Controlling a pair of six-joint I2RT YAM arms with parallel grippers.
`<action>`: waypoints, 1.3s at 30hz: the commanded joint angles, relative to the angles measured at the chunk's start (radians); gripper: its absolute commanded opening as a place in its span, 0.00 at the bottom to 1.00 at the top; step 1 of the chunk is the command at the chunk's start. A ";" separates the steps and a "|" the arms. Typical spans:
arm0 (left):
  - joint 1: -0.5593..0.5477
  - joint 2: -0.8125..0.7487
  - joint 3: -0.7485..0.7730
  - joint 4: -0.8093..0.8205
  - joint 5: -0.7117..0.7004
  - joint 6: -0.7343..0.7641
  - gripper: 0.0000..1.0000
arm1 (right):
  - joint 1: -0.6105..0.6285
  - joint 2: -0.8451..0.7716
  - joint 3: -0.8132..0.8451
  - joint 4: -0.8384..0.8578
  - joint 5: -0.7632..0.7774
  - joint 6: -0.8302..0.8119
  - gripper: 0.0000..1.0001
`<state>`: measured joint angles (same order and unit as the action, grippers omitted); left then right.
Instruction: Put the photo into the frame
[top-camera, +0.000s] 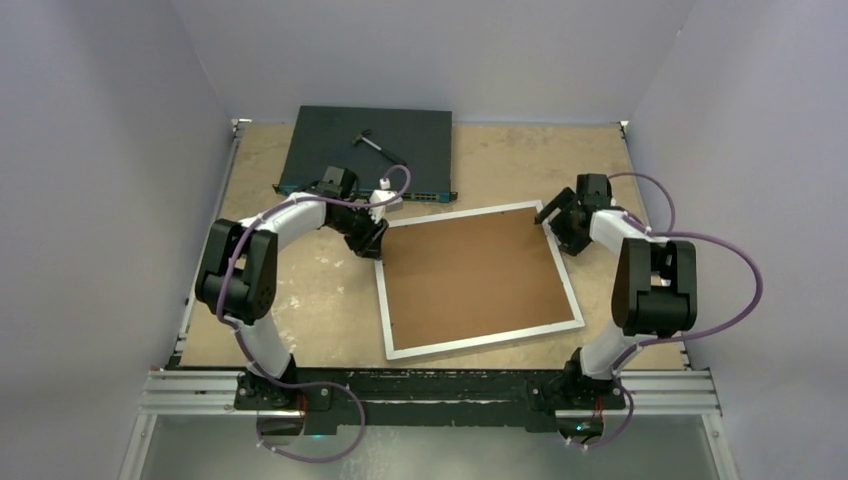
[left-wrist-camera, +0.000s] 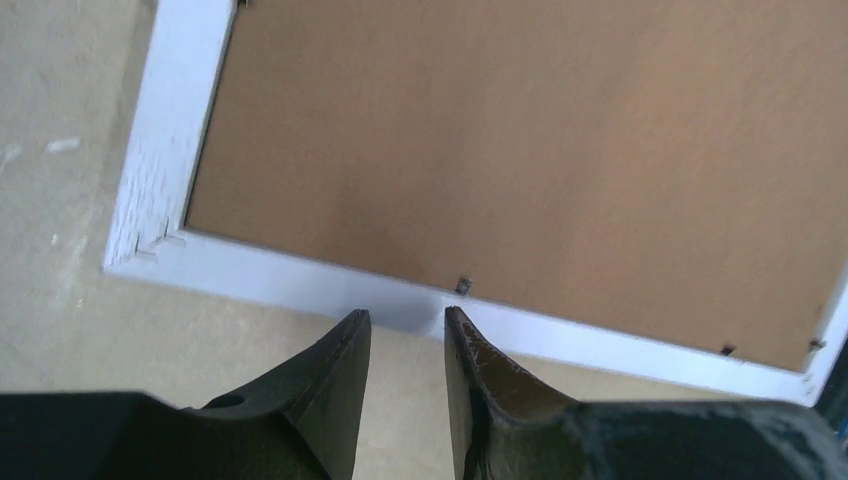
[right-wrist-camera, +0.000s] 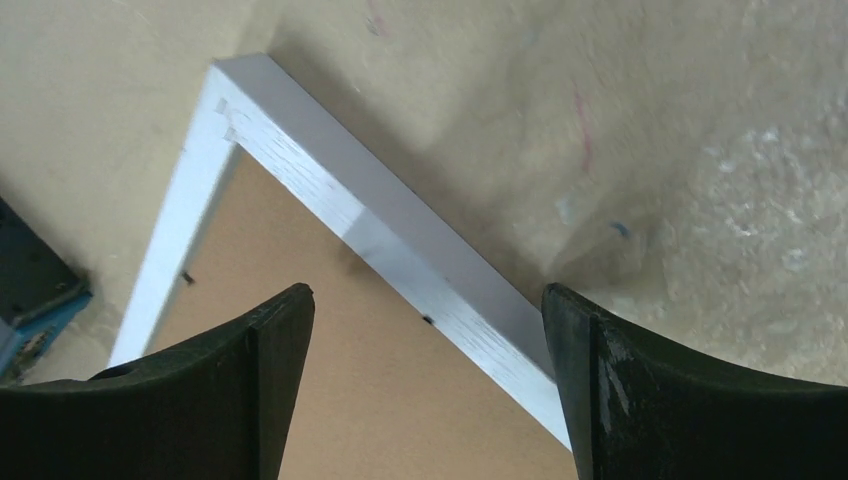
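We record: frame (left-wrist-camera: 300, 280), white-painted wood, grain showing, paint cracked at one corner; backing board (top-camera: 475, 275), matt brown fibreboard; table (top-camera: 300, 300), rough pale chipboard; left gripper (left-wrist-camera: 405, 316), scuffed matt black plastic.

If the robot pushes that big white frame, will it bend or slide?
It probably slides: the frame lies flat on the table, and its straight white edges look stiff. Lifted by one corner, something so wide and thin would likely tilt or swing.
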<state>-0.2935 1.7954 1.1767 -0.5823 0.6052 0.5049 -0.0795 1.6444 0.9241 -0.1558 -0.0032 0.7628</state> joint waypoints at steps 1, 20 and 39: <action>0.021 -0.066 -0.033 -0.089 -0.049 0.163 0.32 | -0.012 0.017 0.143 -0.107 -0.011 -0.051 0.87; 0.142 -0.018 -0.052 -0.191 0.298 0.091 0.43 | -0.140 0.007 0.076 0.065 -0.353 -0.316 0.46; 0.087 0.083 -0.084 0.068 0.163 -0.117 0.24 | -0.124 -0.073 0.013 0.105 -0.390 -0.275 0.48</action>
<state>-0.1925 1.8626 1.1137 -0.6052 0.8143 0.4061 -0.2096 1.6344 0.9482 -0.0689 -0.3695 0.4721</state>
